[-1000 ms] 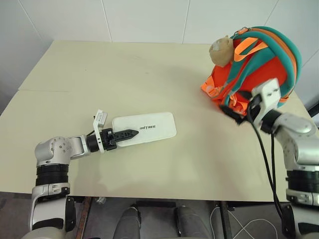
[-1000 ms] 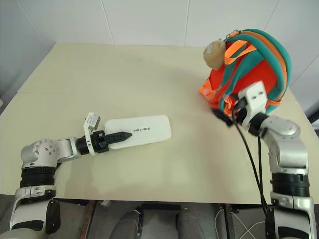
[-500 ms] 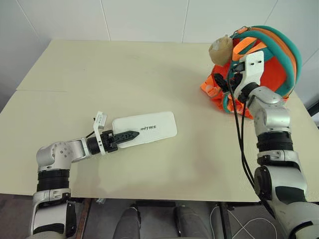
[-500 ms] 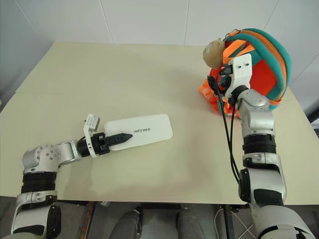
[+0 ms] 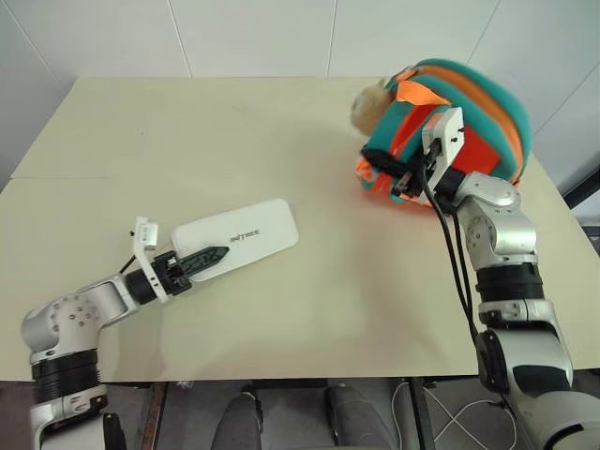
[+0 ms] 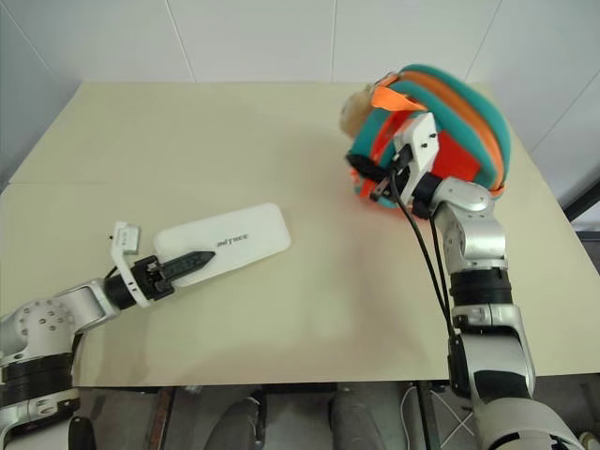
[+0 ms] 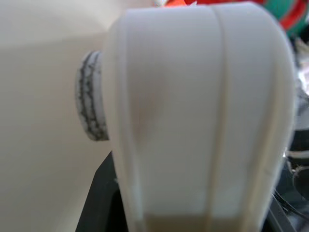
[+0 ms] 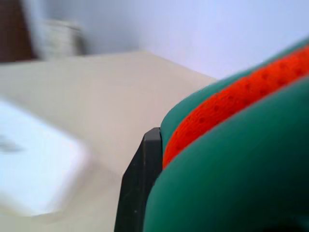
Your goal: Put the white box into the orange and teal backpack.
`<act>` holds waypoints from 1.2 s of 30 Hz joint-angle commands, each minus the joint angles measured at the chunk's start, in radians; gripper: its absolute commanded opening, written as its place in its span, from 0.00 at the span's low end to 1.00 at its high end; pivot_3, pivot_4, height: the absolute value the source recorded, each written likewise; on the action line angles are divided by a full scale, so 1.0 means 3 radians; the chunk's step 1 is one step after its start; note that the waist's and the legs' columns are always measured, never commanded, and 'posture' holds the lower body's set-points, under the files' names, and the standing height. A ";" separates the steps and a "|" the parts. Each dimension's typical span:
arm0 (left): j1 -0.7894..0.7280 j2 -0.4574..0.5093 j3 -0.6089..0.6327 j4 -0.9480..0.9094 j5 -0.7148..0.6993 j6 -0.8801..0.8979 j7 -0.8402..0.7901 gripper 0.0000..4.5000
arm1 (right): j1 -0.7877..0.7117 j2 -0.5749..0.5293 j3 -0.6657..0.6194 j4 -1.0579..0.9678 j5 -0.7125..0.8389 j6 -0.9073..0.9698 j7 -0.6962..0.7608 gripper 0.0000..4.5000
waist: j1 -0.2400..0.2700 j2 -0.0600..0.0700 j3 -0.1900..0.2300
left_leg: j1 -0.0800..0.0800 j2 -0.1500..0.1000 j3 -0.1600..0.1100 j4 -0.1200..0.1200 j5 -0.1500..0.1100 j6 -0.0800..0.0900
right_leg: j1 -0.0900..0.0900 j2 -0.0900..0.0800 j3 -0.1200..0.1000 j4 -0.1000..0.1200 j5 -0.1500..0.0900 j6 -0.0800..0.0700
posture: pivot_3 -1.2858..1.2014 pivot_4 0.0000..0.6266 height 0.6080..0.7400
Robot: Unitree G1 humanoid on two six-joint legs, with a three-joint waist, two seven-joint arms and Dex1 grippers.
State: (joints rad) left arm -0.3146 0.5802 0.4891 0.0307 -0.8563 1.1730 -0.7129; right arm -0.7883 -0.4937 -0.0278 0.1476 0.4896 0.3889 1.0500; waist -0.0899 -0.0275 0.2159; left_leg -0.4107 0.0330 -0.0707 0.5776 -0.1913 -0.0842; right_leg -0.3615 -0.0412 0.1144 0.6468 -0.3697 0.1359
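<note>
The white box (image 5: 248, 230) lies slantwise on the beige table (image 5: 187, 141), left of the middle. My left gripper (image 5: 208, 255) is shut on its near end, black fingers pointing along the lid. Seen from the left wrist, the white box (image 7: 203, 111) looms very close. The orange and teal backpack (image 5: 487, 112) stands at the far right, with a beige plush charm (image 5: 368, 105) hanging at its left side. My right gripper (image 5: 398, 183) is pressed against the backpack's front, shut on its teal and orange trim. In the right wrist view one black finger (image 8: 142, 183) lies against the backpack (image 8: 241, 145).
A black cable (image 5: 455, 272) runs along my right forearm. The table's near edge (image 5: 309, 375) lies just behind both arms. A white tiled wall (image 5: 253, 37) stands behind the table. Bare tabletop separates the box from the backpack.
My right gripper swung left onto the backpack's front and closed on its trim; the backpack shifted left. My left gripper drew the box slightly left. The camera also panned.
</note>
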 commanded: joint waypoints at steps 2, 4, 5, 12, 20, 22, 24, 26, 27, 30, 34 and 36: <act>0.0237 0.0265 0.0096 -0.0119 0.0075 -0.0145 -0.0011 0.29 | 0.0087 -0.0267 0.0064 -0.1123 0.0974 0.1060 0.0398 0.01 | 0.0005 0.0000 0.0000 | 0.0000 0.0000 0.0000 0.0000 -0.0002 -0.0001 | 0.0001 -0.0001 0.0000 -0.0002 -0.0002 -0.0003 | 0.52 0.24 1.00; 0.0316 0.0347 0.0044 -0.0165 0.0108 -0.0274 -0.0106 0.29 | 0.0123 -0.0423 0.0091 -0.1372 0.1164 0.1281 0.0551 0.01 | 0.0015 0.0000 0.0000 | 0.0001 0.0000 0.0000 0.0000 -0.0002 -0.0001 | 0.0001 -0.0001 0.0000 -0.0002 -0.0002 -0.0004 | 0.52 0.24 1.00; 0.0332 0.0355 0.0053 -0.0175 0.0083 -0.0307 -0.0122 0.29 | 0.0134 -0.0496 0.0100 -0.1450 0.1234 0.1372 0.0608 0.01 | 0.0023 0.0000 0.0000 | 0.0002 0.0000 0.0000 0.0000 -0.0002 -0.0001 | 0.0002 -0.0002 0.0000 -0.0003 -0.0004 -0.0007 | 0.52 0.24 1.00; 0.0514 0.0251 0.0217 -0.0451 -0.0162 -0.0594 -0.0254 0.29 | 0.0224 -0.0901 0.0191 -0.1290 0.1202 0.1537 0.0923 0.01 | 0.0042 -0.0003 0.0001 | -0.0002 -0.0004 0.0001 0.0000 -0.0007 0.0003 | 0.0001 -0.0007 -0.0001 -0.0013 -0.0006 -0.0011 | 0.52 0.24 1.00; 0.0807 0.0429 0.0555 -0.1053 -0.0332 -0.1032 -0.0571 0.29 | 0.0135 -0.0798 0.0429 -0.0625 0.0620 0.1105 0.0963 0.01 | 0.0066 -0.0006 0.0002 | -0.0051 -0.0003 0.0003 0.0006 -0.0010 0.0003 | -0.0050 -0.0006 0.0000 -0.0008 -0.0007 -0.0012 | 0.52 0.24 1.00; 0.0838 0.0520 0.0658 -0.1205 -0.0400 -0.1065 -0.0588 0.29 | 0.0144 -0.0760 0.0458 -0.0586 0.0576 0.1072 0.0967 0.01 | 0.0082 -0.0006 0.0002 | -0.0051 -0.0002 0.0003 0.0005 -0.0010 0.0003 | -0.0050 -0.0006 -0.0001 -0.0009 -0.0009 -0.0014 | 0.52 0.24 1.00; 0.0862 0.0636 0.0666 -0.1385 -0.0449 -0.1069 -0.0628 0.29 | 0.0147 -0.0713 0.0486 -0.0543 0.0532 0.1033 0.0961 0.01 | 0.0095 -0.0006 0.0002 | -0.0050 -0.0001 0.0003 0.0005 -0.0010 0.0003 | -0.0050 -0.0004 -0.0001 -0.0008 -0.0009 -0.0014 | 0.52 0.24 1.00; 0.0834 0.0714 0.0624 -0.1510 -0.0526 -0.1054 -0.0629 0.29 | 0.0139 -0.0665 0.0492 -0.0515 0.0506 0.1016 0.0960 0.01 | 0.0107 -0.0006 0.0002 | -0.0050 -0.0001 0.0003 0.0008 -0.0011 0.0003 | -0.0048 -0.0004 -0.0001 -0.0007 -0.0009 -0.0014 | 0.52 0.24 1.00; 0.0811 0.0742 0.0606 -0.1544 -0.0543 -0.1071 -0.0628 0.29 | 0.0137 -0.0647 0.0490 -0.0510 0.0496 0.1012 0.0965 0.01 | 0.0110 -0.0006 0.0002 | -0.0049 -0.0002 0.0004 0.0010 -0.0011 0.0003 | -0.0047 -0.0005 0.0000 -0.0006 -0.0009 -0.0014 | 0.52 0.24 1.00; 0.0703 0.0823 0.0558 -0.1578 -0.0548 -0.1137 -0.0617 0.29 | 0.0155 -0.0606 0.0497 -0.0525 0.0482 0.1012 0.0971 0.01 | 0.0110 -0.0006 0.0002 | -0.0047 -0.0003 0.0004 0.0012 -0.0010 0.0003 | -0.0045 -0.0004 0.0000 -0.0002 -0.0009 -0.0014 | 0.52 0.24 1.00; 0.0472 0.0860 0.0396 -0.1501 -0.0329 -0.1355 -0.0573 0.29 | 0.0179 -0.0592 0.0498 -0.0560 0.0488 0.1036 0.0989 0.01 | 0.0115 -0.0006 0.0002 | -0.0047 -0.0002 0.0003 0.0012 -0.0010 0.0003 | -0.0046 -0.0003 -0.0001 0.0001 -0.0009 -0.0014 | 0.52 0.24 1.00; 0.0241 0.0866 0.0261 -0.1356 -0.0173 -0.1539 -0.0577 0.29 | 0.0189 -0.0626 0.0500 -0.0607 0.0524 0.1079 0.1051 0.01 | 0.0118 -0.0006 0.0002 | -0.0047 -0.0003 0.0003 0.0012 -0.0010 0.0003 | -0.0045 -0.0003 -0.0001 0.0000 -0.0009 -0.0014 | 0.52 0.24 1.00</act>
State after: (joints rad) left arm -0.1957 0.8297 0.5790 -0.3733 -0.9242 0.7861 -0.8749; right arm -0.7338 -0.6761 0.1102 0.0009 0.6378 0.7013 1.3392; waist -0.0547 -0.0294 0.2165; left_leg -0.4248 0.0321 -0.0698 0.5813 -0.1943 -0.0833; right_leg -0.3751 -0.0421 0.1141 0.6469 -0.3723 0.1318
